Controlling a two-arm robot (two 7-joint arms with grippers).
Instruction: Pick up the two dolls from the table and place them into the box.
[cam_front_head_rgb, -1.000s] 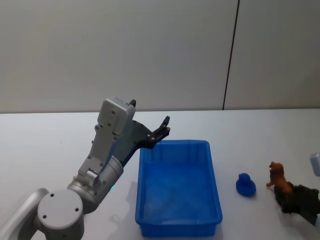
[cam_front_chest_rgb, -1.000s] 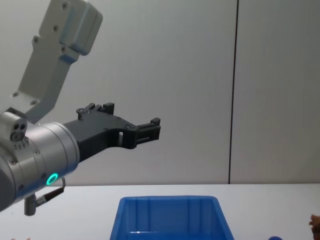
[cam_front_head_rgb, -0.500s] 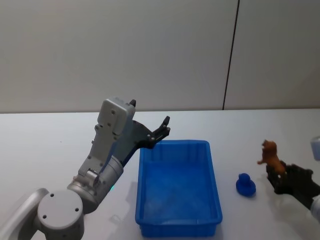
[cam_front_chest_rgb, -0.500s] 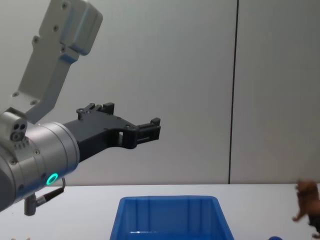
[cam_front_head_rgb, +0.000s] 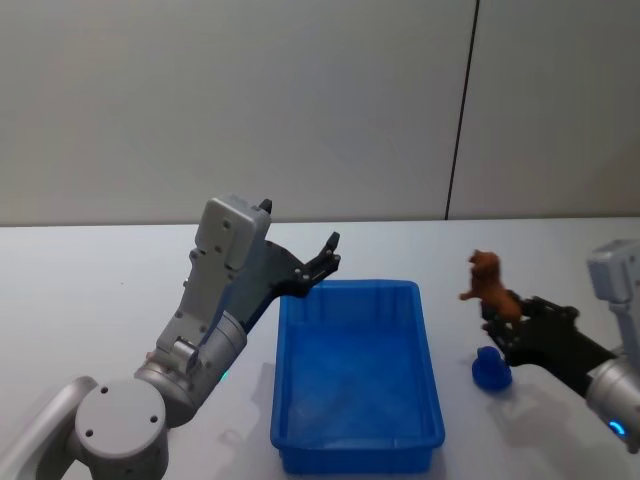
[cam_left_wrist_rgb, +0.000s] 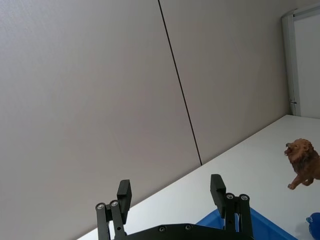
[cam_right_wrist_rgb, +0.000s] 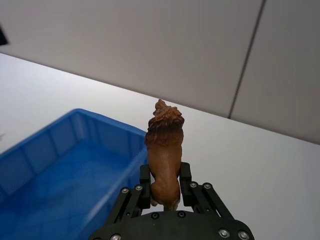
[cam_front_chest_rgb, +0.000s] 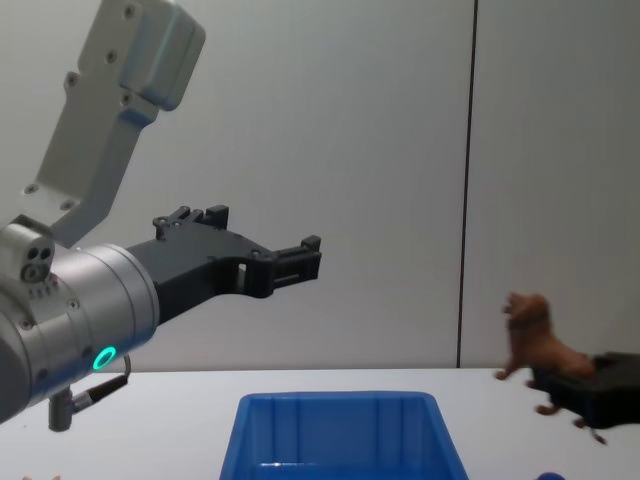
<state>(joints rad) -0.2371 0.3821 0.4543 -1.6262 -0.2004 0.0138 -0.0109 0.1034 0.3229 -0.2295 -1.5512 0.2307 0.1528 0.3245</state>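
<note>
A reddish-brown lion figure (cam_front_head_rgb: 488, 284) sits clamped in the right gripper (cam_front_head_rgb: 502, 318), raised just right of the blue bin (cam_front_head_rgb: 431, 375); the left gripper (cam_front_head_rgb: 327, 256), fingers spread, hovers above the bin's far-left corner

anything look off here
Nothing stands out. The right tool holds the reddish-brown lion toy upright in the air beside the bright blue plastic bin; a small blue figure sits on the white table. The left tool hangs open near the bin.

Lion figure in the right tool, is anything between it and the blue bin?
Nothing visible blocks it. The right tool holds the lion figure in open air right of the blue bin. A small blue toy sits below it; the open left tool hovers at the bin's far left corner.
</note>
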